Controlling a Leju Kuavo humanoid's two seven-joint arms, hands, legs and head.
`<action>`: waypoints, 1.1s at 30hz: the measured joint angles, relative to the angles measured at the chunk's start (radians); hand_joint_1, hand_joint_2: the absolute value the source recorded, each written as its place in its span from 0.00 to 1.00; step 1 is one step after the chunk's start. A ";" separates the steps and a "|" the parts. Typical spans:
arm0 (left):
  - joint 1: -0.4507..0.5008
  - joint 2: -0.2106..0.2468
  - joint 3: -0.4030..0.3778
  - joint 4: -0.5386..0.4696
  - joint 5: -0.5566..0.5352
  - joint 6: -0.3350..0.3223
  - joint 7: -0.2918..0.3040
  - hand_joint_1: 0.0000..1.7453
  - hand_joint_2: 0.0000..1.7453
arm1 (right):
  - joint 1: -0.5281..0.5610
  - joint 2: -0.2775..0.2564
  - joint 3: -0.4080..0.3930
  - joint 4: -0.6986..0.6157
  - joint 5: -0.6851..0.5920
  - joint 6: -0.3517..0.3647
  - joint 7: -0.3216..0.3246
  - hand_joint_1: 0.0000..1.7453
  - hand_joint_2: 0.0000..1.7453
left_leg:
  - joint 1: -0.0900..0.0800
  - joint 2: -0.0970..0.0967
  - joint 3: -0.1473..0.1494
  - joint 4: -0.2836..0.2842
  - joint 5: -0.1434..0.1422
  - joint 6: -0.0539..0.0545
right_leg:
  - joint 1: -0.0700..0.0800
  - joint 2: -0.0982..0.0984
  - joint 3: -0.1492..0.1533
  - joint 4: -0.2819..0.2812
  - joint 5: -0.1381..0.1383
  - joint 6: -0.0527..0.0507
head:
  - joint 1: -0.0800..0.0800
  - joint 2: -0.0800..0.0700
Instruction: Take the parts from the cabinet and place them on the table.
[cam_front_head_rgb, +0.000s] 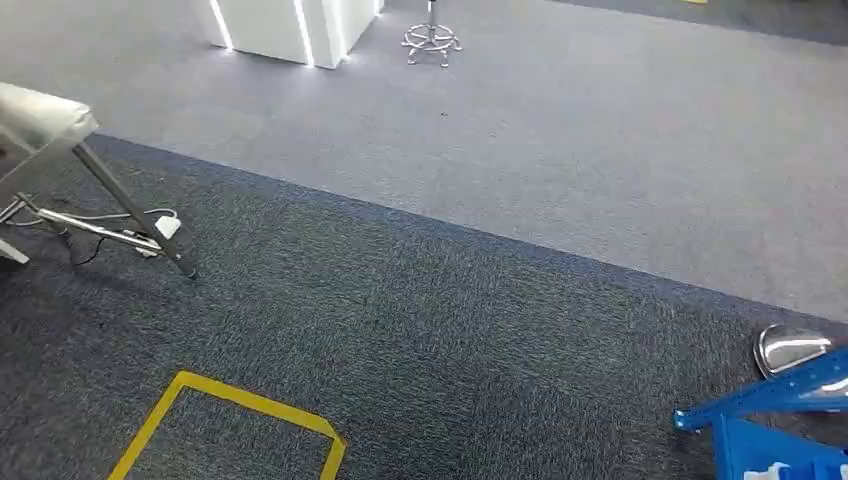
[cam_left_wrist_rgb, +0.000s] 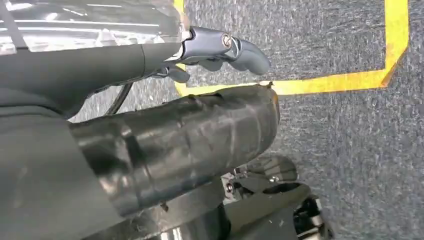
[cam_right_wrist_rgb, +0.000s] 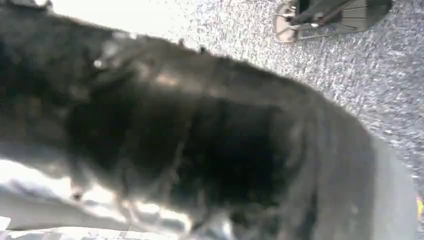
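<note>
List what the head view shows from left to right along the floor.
Folding table leg → white power adapter → yellow tape outline → chrome stool base → shiny metal disc → blue rack.

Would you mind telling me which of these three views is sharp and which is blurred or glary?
Head view: sharp, evenly lit, bright strips glaring on the white unit. Left wrist view: sharp, with glare on the clear cover. Right wrist view: badly blurred, a dark mass close up, overexposed at one edge.

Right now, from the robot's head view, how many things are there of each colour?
White: 3, table, lit block and power adapter
Blue: 1, rack
Yellow: 1, taped outline
Silver: 2, stool base and round shiny piece
Total: 7
</note>
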 joint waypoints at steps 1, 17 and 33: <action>0.000 0.000 0.000 0.000 0.000 0.000 0.000 0.00 0.00 | 0.001 0.000 0.000 0.000 0.000 0.000 0.001 0.00 0.00 | 0.000 0.013 0.001 0.000 -0.001 0.000 | -0.003 -0.003 0.012 -0.019 0.021 0.002 | 0.000 0.000; 0.000 0.000 0.002 0.000 0.000 -0.001 0.000 0.00 0.00 | 0.000 0.003 0.000 0.000 0.013 0.013 0.010 0.00 0.00 | 0.006 -0.039 -0.104 0.268 -0.112 -0.049 | 0.007 0.050 0.156 -0.306 0.143 -0.056 | -0.004 0.000; -0.001 0.000 0.010 0.000 0.003 -0.002 0.000 0.00 0.00 | 0.003 0.006 0.002 0.000 0.022 0.017 0.010 0.00 0.00 | 0.007 0.025 -0.005 0.004 0.005 -0.007 | -0.007 -0.013 0.056 -0.109 0.080 0.004 | 0.002 0.000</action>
